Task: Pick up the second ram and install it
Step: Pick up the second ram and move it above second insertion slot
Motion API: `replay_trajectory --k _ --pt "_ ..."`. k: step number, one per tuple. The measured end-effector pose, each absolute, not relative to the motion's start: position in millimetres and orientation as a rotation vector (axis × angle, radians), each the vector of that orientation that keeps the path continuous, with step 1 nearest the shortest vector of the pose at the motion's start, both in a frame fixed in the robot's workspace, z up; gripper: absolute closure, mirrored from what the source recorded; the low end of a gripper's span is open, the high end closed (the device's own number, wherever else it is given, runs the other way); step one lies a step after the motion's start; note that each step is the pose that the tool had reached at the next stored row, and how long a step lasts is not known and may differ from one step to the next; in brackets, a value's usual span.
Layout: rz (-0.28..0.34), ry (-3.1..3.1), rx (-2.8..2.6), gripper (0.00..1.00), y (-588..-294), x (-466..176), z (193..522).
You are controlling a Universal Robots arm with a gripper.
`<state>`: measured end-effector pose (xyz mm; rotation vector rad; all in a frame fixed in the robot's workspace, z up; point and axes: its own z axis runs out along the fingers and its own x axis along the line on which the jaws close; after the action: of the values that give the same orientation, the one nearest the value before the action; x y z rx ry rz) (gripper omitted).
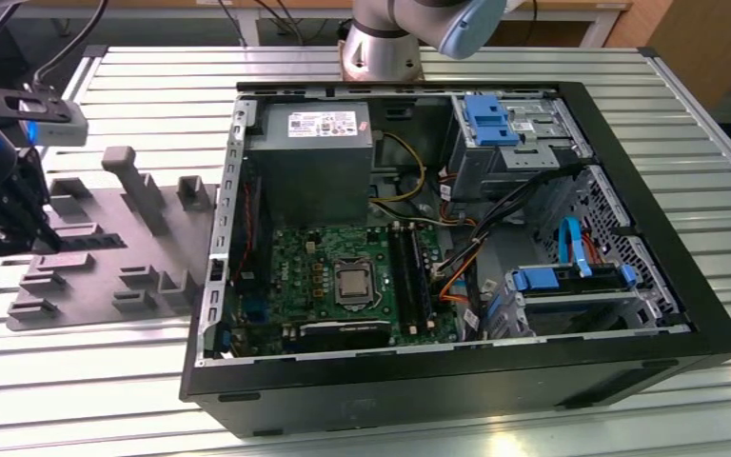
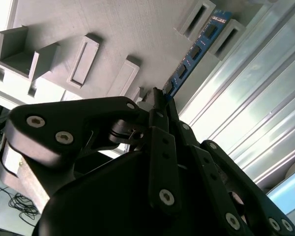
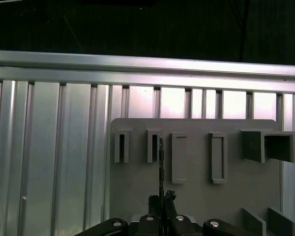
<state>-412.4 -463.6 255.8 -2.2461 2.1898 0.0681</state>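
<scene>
The second ram point(image 2: 194, 51) is a slim blue board with dark chips. It is held on edge in my gripper, above the holder tray point(image 1: 111, 252). In the first wrist view the second ram point(image 3: 161, 164) shows edge-on as a thin dark line running down to my fingers. My gripper point(image 2: 158, 98) has its black fingers pressed together on the stick's near end; in the first wrist view the gripper point(image 3: 161, 199) sits right at that end. In the exterior view my gripper point(image 1: 10, 224) hangs over the tray at that view's left. The long black memory slots point(image 1: 410, 271) lie on the motherboard inside the open case.
The open black computer case point(image 1: 467, 381) fills the exterior view's middle and right, with a power supply point(image 1: 308, 152), drive cages point(image 1: 512, 133) and loose cables. Several empty grey blocks point(image 3: 216, 157) rise from the tray. Everything rests on a ribbed metal table point(image 1: 87, 390).
</scene>
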Motion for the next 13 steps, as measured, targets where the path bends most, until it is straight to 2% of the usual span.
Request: replay_trajectory --k 13 --pt "0.068 2.19 -2.246 0.86 -463.0 -412.6 262.3"
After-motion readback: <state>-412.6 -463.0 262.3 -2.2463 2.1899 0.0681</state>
